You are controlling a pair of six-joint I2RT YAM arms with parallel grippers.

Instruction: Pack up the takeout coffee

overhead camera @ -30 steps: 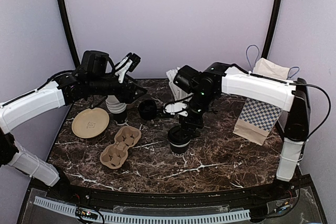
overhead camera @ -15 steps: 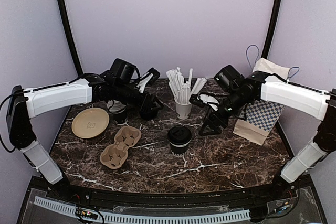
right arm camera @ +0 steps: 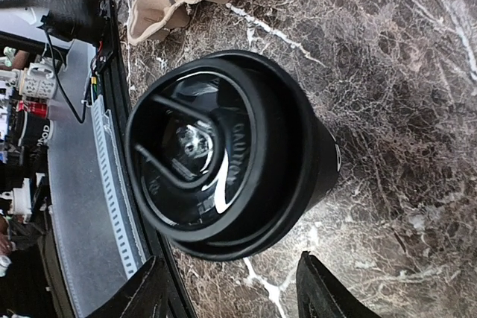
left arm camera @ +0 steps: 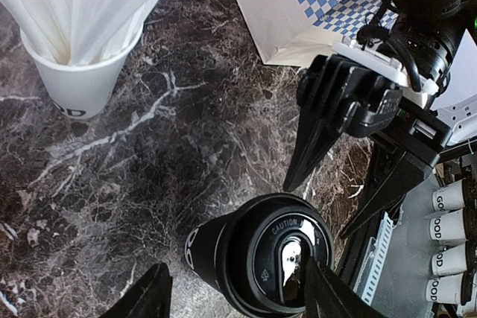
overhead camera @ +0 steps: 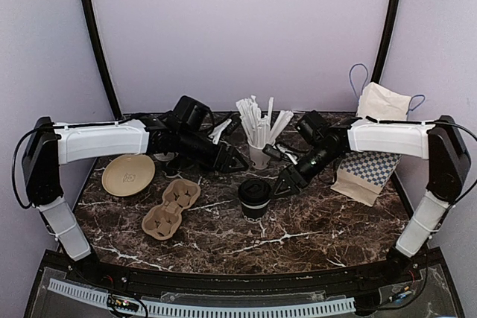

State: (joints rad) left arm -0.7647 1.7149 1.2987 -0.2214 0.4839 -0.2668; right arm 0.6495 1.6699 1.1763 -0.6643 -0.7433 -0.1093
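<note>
1. The takeout coffee (overhead camera: pixel 254 197) is standing upright near the middle of the marble table (overhead camera: pixel 313 221), lid on, touching nothing.
2. The left gripper (overhead camera: pixel 237 163) is hovering at the cup's 11 o'clock. Its jaws are standing wide and holding nothing. In the left wrist view the lid is sitting low between the fingertips (left arm camera: pixel 153 296).
3. The right gripper (overhead camera: pixel 283 186) is hanging just beside the cup at its 2 o'clock. Its jaws are also apart and empty, and the cup is ahead of them, not between them.
4. The cardboard carrier (overhead camera: pixel 171 208) is lying at the cup's 9 o'clock, the straw cup (overhead camera: pixel 260 156) at 12 o'clock, and the paper bag (overhead camera: pixel 370 156) well apart at 2 o'clock.
5. Handling guess: the paper wall is looking thin and crushable and the plastic lid slick and liable to pop off. I cannot tell whether it is filled, so treat it as spillable.
6. Grip guess: go for the side wall just under the lid rim, squeezing lightly and keeping it upright. Avoid pinching the lid.
</note>
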